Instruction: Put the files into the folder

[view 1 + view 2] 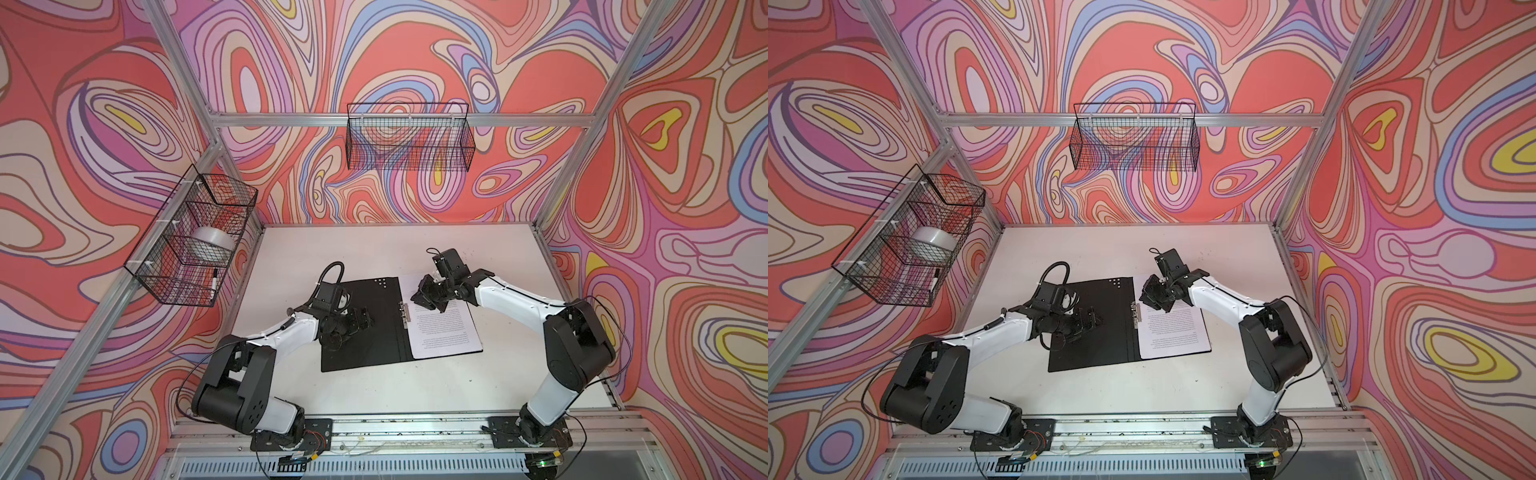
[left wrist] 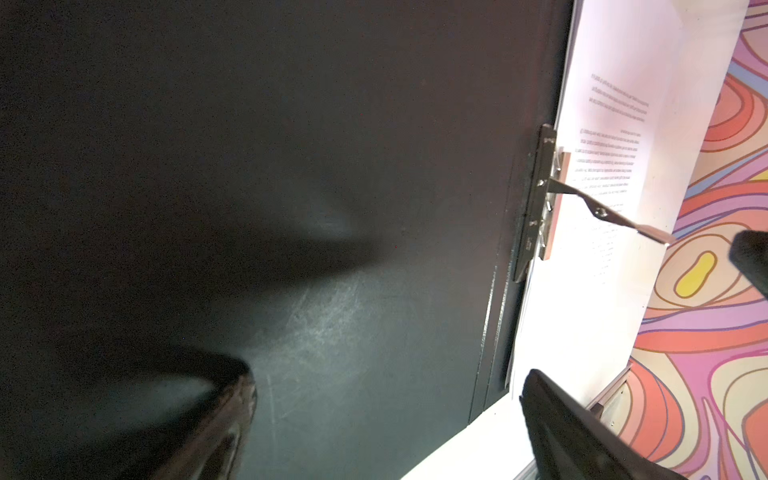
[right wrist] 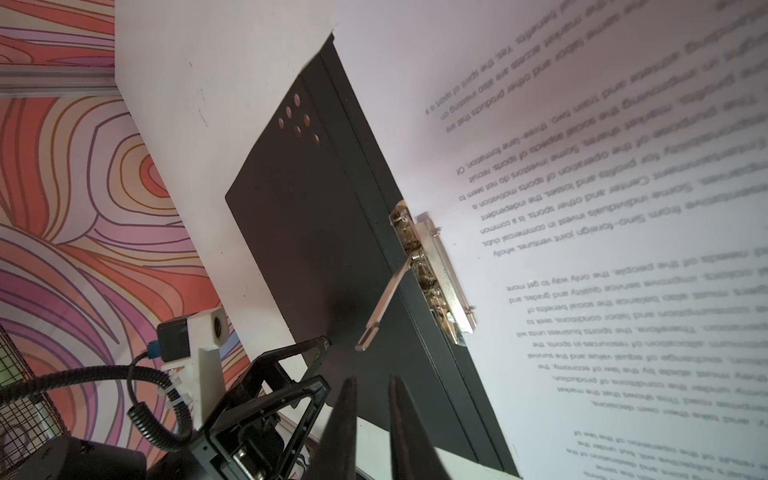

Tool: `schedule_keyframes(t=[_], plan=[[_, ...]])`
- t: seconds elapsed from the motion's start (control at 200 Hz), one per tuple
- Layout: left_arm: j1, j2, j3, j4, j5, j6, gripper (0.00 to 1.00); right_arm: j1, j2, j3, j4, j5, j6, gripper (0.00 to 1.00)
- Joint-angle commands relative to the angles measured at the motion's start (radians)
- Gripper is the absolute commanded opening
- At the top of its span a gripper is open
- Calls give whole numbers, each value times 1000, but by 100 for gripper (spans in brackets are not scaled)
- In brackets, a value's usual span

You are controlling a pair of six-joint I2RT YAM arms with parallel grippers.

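The folder lies open on the tabletop, black inside faces up. The left pincer sits low over its left flap with fingers spread wide and nothing between them. Whether it presses the flap I cannot tell.

The files lie as a squared stack on the right flap, their inner edge at the spine, where it seems to sit under the bar of the metal clip. The clip's lever stands raised, slanting out over the left flap.

Past the clip, the right pincer hangs above the stack's far end near the spine. Its fingers are drawn almost together with only a narrow slit between, holding nothing, and they point toward the lever's free tip.

The sheets look placed, so the step in hand is probably locking them in. The next move calls for the narrowed fingers to meet the lever and push it flat without shifting the stack, while the left flap is held down. Closing the cover is not yet done.
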Motion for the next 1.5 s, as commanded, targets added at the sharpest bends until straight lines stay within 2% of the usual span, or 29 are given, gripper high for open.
schedule_keyframes(t=[0.0, 0.235, 0.401, 0.991, 1.492], plan=[[4, -15, -52, 47, -42, -48, 100, 22, 23, 50, -17, 6, 86, 17], [4, -47, -110, 32, -107, -60, 100, 48, 96, 114, -52, 18, 137, 18], [3, -57, -115, 33, -100, -59, 100, 65, 121, 140, -108, 43, 160, 16], [4, -57, -125, 63, -76, -65, 100, 67, 174, 164, -108, 36, 165, 15], [3, -43, -127, 73, -70, -75, 100, 68, 142, 121, -97, 35, 175, 7]])
